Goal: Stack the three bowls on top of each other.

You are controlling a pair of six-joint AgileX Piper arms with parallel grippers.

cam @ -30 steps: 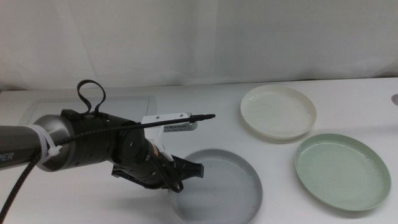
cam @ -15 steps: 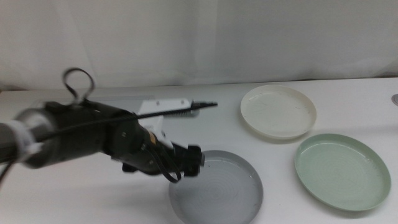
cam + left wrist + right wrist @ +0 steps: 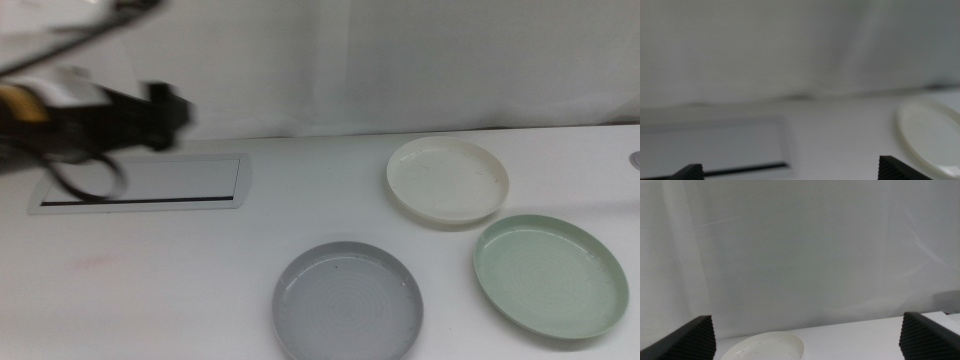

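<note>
Three bowls apart on table: grey [image 3: 348, 300] near centre, green [image 3: 551, 275] right, cream [image 3: 447, 178] far right. Light, stiff, slick plastic; pinch a rim. Both claws open, empty; left claw [image 3: 170, 115] raised far left.

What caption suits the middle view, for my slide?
Left gripper raised at far left; grey, pale green and cream-white plastic bowls lie unstacked.

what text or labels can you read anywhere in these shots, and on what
None can be read.
The left arm is motion-blurred; any print on it is illegible.
The grey bowl, green bowl, cream bowl and white panel carry no visible print.
Both wrist views show jaw tips, table, curtain and the cream bowl.
</note>
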